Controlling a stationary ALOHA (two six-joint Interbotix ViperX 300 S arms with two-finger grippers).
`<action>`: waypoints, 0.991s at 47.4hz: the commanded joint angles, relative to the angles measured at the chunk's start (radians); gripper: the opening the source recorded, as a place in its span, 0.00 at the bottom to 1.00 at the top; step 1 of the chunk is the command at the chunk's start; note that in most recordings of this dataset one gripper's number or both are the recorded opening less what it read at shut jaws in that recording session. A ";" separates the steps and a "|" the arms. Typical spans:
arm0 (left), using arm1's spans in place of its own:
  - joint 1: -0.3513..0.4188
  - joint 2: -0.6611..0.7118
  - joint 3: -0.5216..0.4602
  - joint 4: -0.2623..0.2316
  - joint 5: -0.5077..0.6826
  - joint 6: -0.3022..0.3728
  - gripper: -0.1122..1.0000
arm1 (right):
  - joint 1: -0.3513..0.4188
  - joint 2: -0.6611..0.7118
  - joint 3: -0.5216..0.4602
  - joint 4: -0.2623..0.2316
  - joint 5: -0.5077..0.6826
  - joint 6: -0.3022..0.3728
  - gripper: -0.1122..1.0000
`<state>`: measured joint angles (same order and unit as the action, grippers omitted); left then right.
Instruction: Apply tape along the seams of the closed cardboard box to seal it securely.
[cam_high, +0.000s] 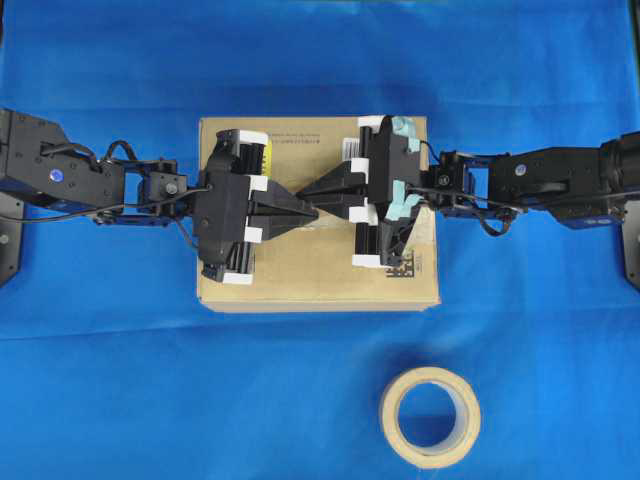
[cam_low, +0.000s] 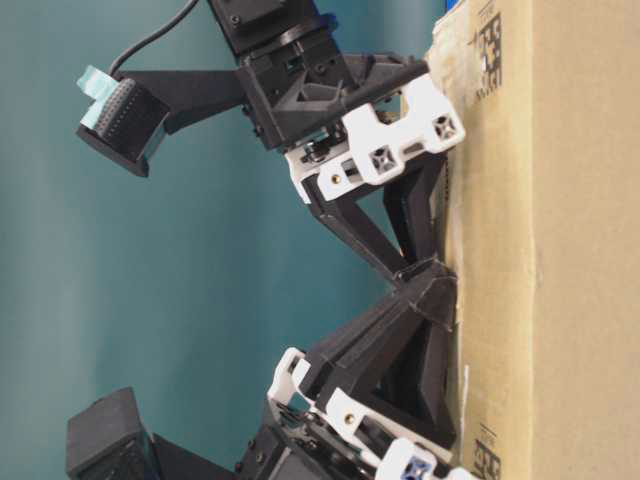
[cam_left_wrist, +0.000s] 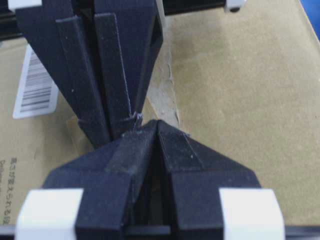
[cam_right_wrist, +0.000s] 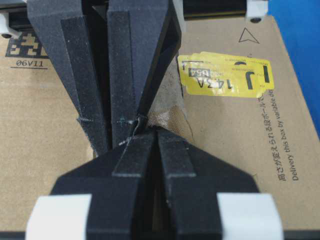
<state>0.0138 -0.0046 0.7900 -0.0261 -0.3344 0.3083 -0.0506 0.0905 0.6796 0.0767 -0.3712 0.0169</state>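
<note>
The cardboard box (cam_high: 320, 270) lies flat in the middle of the blue cloth. It carries a yellow sticker (cam_right_wrist: 225, 75), a barcode label (cam_left_wrist: 35, 85) and a matrix code (cam_right_wrist: 25, 47). My left gripper (cam_high: 311, 211) and right gripper (cam_high: 323, 207) are both shut, and their tips meet point to point on the box top. A wrinkled tan piece of tape (cam_right_wrist: 170, 112) lies on the box right at the tips, partly hidden by them. Pale residue along the seam (cam_left_wrist: 165, 92) runs away behind the fingers. Nothing shows between either pair of jaws.
A round tan tape roll (cam_high: 432, 417) lies flat on the cloth in front of the box, to the right. Both arms reach in over the box's short ends. Blue cloth (cam_high: 120, 380) surrounds the box.
</note>
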 joint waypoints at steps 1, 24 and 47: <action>0.000 -0.003 -0.011 -0.002 -0.009 -0.002 0.10 | 0.012 -0.011 -0.009 0.005 -0.003 0.003 0.10; -0.008 -0.074 0.091 -0.009 -0.006 -0.005 0.10 | 0.017 -0.084 0.081 0.008 0.031 0.035 0.10; -0.006 -0.333 0.158 -0.011 0.080 -0.002 0.10 | 0.018 -0.373 0.190 0.006 0.071 0.038 0.10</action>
<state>0.0092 -0.2730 0.9587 -0.0337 -0.2761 0.3068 -0.0353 -0.2148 0.8790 0.0828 -0.3129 0.0552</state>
